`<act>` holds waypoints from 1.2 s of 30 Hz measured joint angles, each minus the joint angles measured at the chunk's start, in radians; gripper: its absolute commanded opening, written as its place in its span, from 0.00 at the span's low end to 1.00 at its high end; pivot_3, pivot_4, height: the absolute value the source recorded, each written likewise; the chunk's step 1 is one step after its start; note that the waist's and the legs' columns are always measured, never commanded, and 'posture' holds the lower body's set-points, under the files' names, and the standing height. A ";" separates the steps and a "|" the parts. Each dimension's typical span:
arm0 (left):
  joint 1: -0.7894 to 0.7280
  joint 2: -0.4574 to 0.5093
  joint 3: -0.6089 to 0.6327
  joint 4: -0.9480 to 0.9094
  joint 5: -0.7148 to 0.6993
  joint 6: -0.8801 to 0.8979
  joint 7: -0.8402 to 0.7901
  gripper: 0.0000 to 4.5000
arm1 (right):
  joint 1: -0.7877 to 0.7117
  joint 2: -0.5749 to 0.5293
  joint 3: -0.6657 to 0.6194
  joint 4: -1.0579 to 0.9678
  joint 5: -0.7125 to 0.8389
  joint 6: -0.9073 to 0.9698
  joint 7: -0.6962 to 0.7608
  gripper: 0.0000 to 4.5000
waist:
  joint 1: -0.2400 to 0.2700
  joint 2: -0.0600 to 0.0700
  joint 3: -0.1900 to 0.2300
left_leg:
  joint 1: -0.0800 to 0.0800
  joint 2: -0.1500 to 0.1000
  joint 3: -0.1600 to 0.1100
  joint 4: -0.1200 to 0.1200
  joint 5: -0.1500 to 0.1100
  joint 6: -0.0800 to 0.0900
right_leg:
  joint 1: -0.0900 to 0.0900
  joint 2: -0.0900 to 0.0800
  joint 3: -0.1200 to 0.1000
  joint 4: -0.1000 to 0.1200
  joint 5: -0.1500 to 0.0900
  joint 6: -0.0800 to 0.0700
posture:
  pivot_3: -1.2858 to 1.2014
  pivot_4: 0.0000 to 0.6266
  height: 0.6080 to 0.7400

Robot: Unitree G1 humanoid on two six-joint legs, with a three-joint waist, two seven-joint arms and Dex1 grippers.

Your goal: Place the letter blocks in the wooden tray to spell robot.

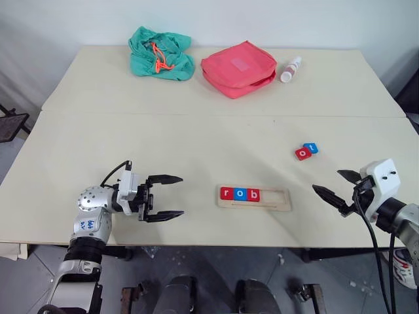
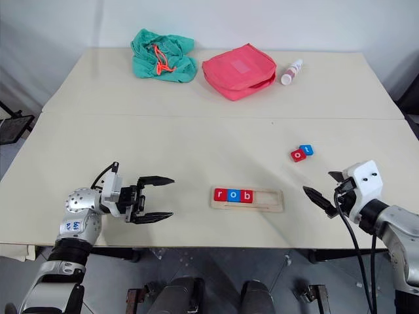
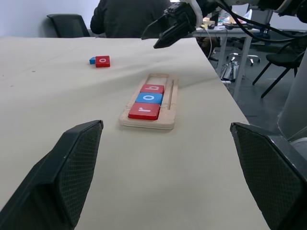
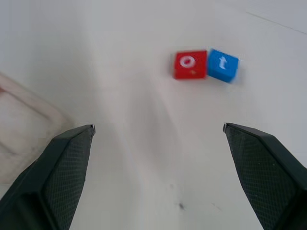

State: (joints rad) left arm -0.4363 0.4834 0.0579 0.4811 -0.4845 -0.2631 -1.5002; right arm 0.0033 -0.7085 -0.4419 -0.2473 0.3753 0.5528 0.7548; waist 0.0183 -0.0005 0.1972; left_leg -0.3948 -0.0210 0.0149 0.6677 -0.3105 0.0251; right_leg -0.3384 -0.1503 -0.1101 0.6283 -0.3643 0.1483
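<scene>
The wooden tray (image 1: 275,200) lies near the table's front edge. Its left end holds three letter blocks: a red r (image 1: 226,193), a blue o (image 1: 240,193) and a red b (image 1: 254,195). A red o block (image 1: 302,154) and a blue t block (image 1: 311,148) lie touching each other on the table, behind and to the right of the tray. My right gripper (image 1: 336,186) hovers open and empty to the right of the tray, in front of those two blocks. To the left of the tray, my left gripper (image 1: 171,196) is open and empty, pointing toward it.
At the back of the table lie a green cloth bag (image 1: 160,53), a pink pouch (image 1: 238,68) and a small white bottle (image 1: 290,69). A seam (image 1: 196,115) runs across the tabletop. In the left wrist view a person (image 3: 129,17) sits beyond the table.
</scene>
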 measured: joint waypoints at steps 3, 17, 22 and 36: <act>-0.005 0.000 0.000 0.006 0.000 -0.001 0.000 1.00 | 0.006 0.000 0.000 0.003 0.001 -0.005 -0.003 0.99 | 0.001 0.000 0.000 | 0.000 0.000 0.000 0.000 0.000 0.000 | 0.000 0.000 0.000 0.000 0.000 0.000 | 0.52 0.24 1.00; -0.031 0.000 0.000 0.047 0.000 -0.024 -0.001 1.00 | 0.003 0.000 0.001 0.001 0.012 0.001 -0.024 0.99 | 0.004 0.000 0.000 | 0.000 0.000 0.000 0.000 0.000 0.000 | 0.000 0.000 0.000 0.000 0.000 0.000 | 0.52 0.24 1.00; -0.032 0.000 0.000 0.049 0.000 -0.029 -0.001 1.00 | -0.033 -0.003 0.006 0.001 0.019 0.020 -0.027 0.99 | 0.003 0.000 0.000 | 0.000 0.000 0.000 0.000 0.000 0.000 | 0.000 0.000 0.000 0.000 0.000 0.000 | 0.52 0.24 1.00; 0.020 0.006 0.000 -0.010 -0.001 -0.018 0.000 1.00 | -0.415 0.028 0.280 0.352 -0.125 -0.068 -0.086 0.99 | -0.015 0.000 0.000 | 0.000 0.000 -0.001 -0.001 0.000 0.000 | -0.001 0.000 -0.001 0.001 0.000 0.000 | 0.52 0.24 1.00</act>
State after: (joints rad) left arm -0.4168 0.4892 0.0581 0.4715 -0.4858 -0.2812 -1.5002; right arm -0.4120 -0.6805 -0.1620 0.1049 0.2508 0.4849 0.6690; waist 0.0036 -0.0005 0.1971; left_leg -0.3945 -0.0210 0.0138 0.6672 -0.3104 0.0253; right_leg -0.3389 -0.1505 -0.1107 0.6297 -0.3643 0.1483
